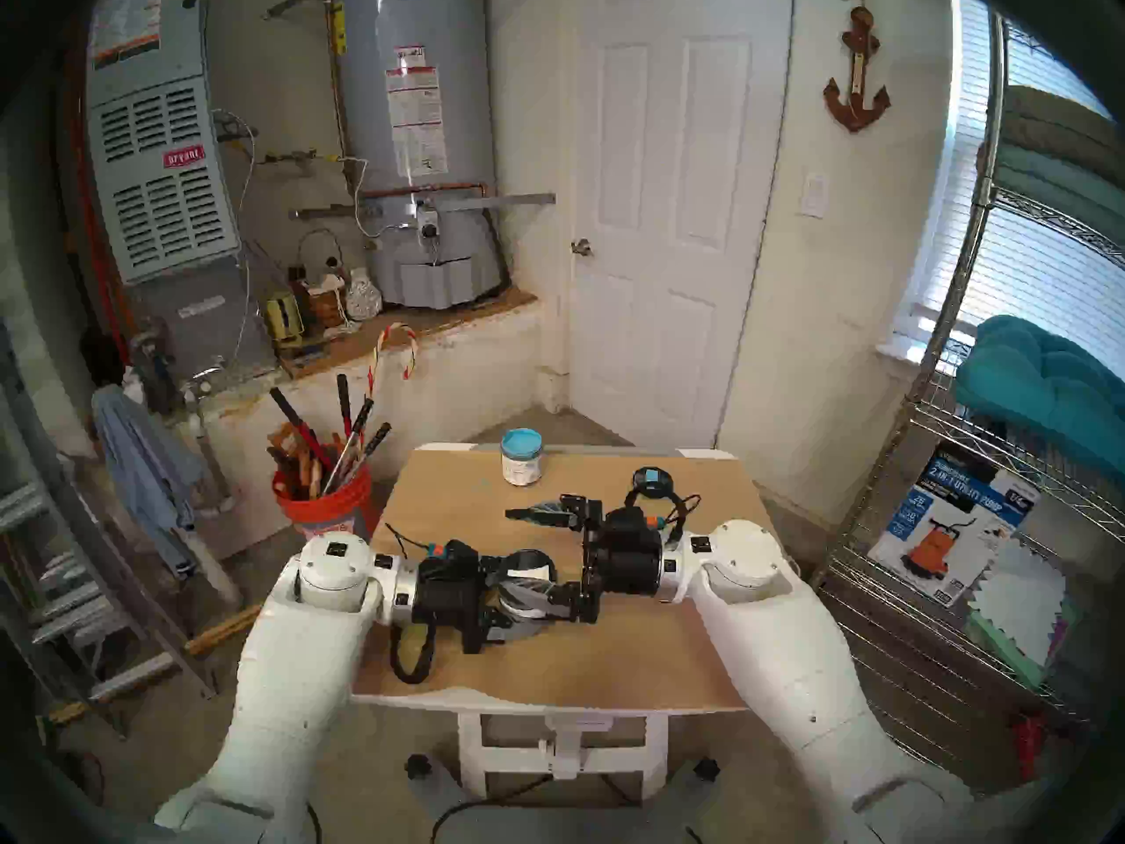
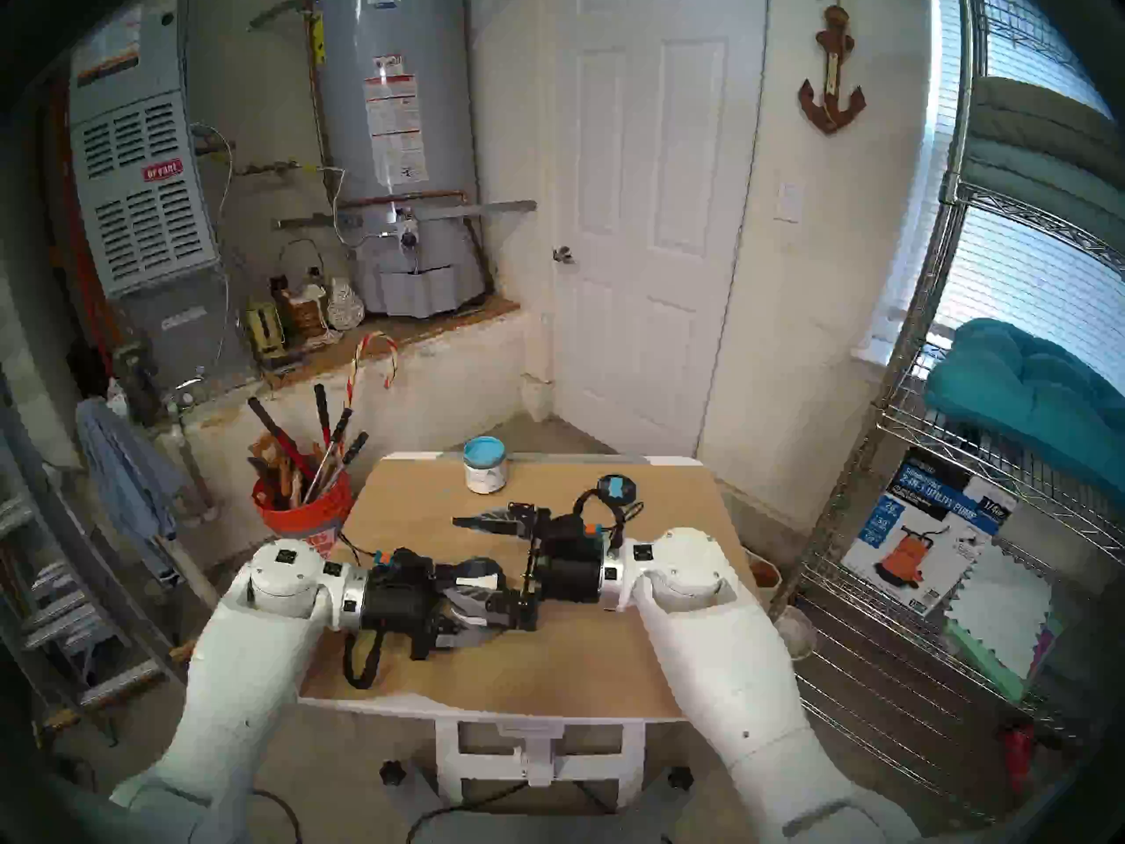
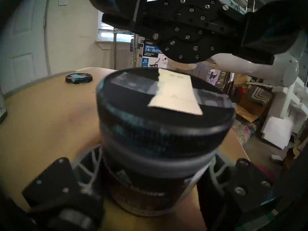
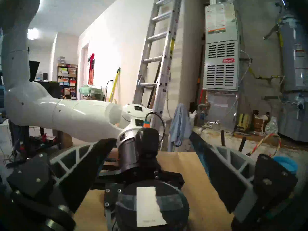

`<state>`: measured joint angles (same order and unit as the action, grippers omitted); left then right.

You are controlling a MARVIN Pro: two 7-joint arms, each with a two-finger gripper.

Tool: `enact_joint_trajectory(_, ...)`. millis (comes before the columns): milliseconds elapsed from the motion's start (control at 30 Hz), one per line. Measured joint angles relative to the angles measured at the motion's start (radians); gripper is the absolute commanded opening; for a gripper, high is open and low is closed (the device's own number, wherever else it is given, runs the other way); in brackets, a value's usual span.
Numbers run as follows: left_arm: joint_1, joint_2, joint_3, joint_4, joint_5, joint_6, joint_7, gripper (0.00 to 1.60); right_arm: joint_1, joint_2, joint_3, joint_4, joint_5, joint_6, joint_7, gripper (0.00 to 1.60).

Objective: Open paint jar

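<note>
Judging from the black lid, which is seen seated square on the paint jar with its white tape strip uppermost, the opening is assessed as not yet done. The jar is held at its body by the left tool, closed on it near the front middle of the table; whether the base rests on the wood or is held just above it cannot be told. The right tool is recorded as spread wide and empty, one finger to either side above the lid and touching nothing. Left to do, on this reading: the lid to be gripped, unscrewed and lifted clear. Also listed: a second jar, lidless and showing light-blue paint, at the table's far edge; a loose black lid with blue tape to its right. Writing noted: "Bryant" on the red badge of the furnace; "SUBMERSIBLE 2-IN-1 UTILITY PUMP" on the pump box. Print on both jar labels, the water heater's stickers and the tape strip is too blurred or small to be read.
</note>
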<state>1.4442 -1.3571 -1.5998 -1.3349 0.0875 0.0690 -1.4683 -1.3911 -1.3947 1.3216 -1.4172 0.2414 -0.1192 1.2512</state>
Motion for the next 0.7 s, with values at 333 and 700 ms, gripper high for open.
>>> enact_joint_trajectory(333, 0.009, -0.005, -0.008, -0.017, 0.0, 0.013, -0.005, 0.0, -0.018, -0.003, 0.018, -0.001, 0.0, -0.011, -0.018, 1.6)
enact_joint_trajectory(700, 0.013, -0.012, -0.021, -0.023, 0.002, 0.006, -0.007, 0.0, -0.018, -0.004, 0.028, -0.001, 0.0, -0.016, -0.022, 1.6)
